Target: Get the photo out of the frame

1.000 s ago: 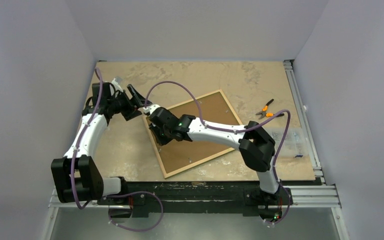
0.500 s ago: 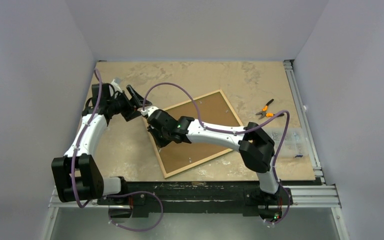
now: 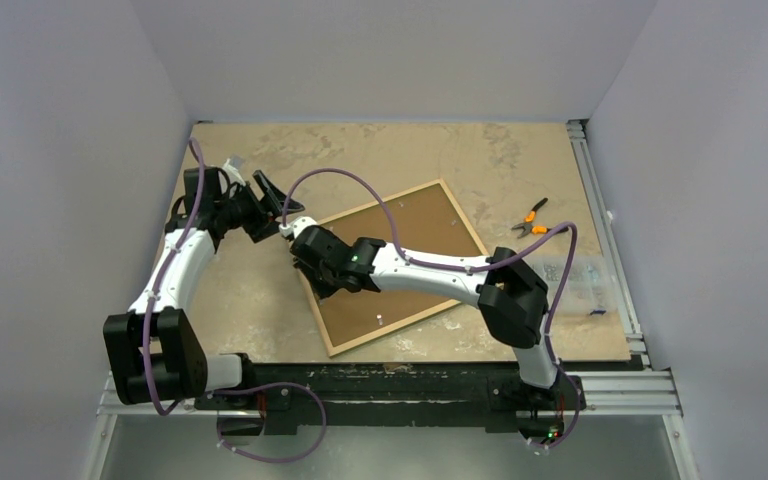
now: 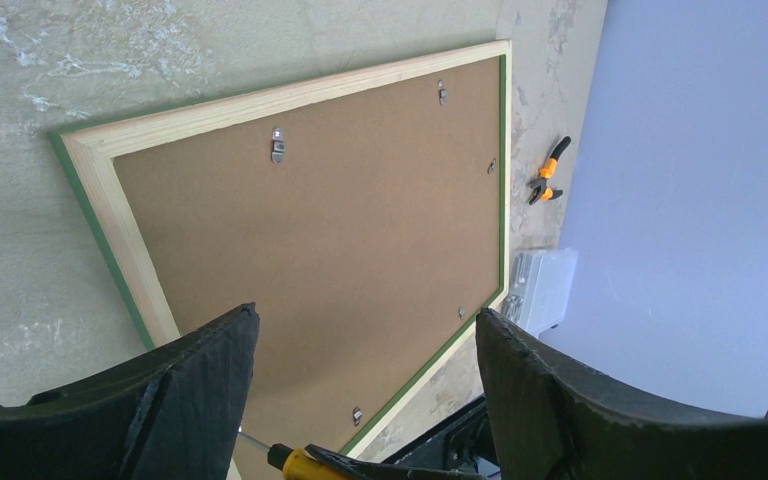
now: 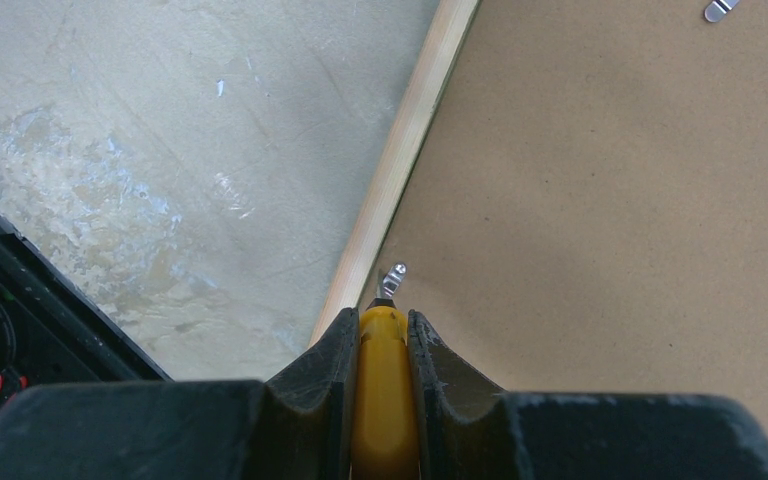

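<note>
- Pinching a screwdriver (image 5: 383,395) in the right end effector (image 5: 383,328), tip at a clip (image 5: 394,276) just inside the frame (image 5: 407,150).
- Hovering over the frame, left end effector (image 4: 365,318) spread.

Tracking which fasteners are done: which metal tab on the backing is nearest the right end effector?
The tab by the frame edge, at the yellow screwdriver tip; the other tab in the wrist view lies far off.
</note>
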{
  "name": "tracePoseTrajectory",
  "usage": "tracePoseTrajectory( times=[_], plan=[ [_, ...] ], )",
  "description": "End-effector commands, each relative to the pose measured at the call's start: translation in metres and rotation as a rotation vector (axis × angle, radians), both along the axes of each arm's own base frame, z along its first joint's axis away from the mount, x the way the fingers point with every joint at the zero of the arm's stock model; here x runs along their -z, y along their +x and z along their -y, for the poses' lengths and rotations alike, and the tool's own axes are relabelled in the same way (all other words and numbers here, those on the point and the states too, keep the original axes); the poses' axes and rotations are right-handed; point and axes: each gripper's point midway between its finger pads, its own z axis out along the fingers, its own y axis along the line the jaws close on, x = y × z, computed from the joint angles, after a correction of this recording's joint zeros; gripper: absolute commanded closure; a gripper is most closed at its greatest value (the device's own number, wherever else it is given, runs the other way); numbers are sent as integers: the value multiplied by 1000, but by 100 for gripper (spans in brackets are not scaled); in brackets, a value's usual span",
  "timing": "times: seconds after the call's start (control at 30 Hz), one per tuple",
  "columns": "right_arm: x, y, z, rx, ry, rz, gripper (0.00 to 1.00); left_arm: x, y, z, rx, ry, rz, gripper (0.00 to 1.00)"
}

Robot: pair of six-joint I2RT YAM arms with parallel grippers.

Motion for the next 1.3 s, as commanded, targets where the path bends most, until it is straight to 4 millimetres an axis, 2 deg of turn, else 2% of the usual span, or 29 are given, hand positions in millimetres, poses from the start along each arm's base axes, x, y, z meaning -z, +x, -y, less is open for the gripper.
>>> tracePoseTrajectory(
  times=[0.0, 0.83, 1.13, 1.27],
  plan=[
    [-5, 4, 18, 39, -61, 32, 100, -6, 4, -1, -3, -20, 28, 23],
    [-19, 3, 38, 107, -63, 54, 100, -6, 4, 2, 1, -41, 34, 24],
    [-32, 0, 60, 161, -43, 76, 100, -4, 4, 5, 10, -59, 37, 24],
    [-33, 5, 76, 192, -59, 121, 100, -2, 5, 8, 23, -78, 33, 24]
  ],
)
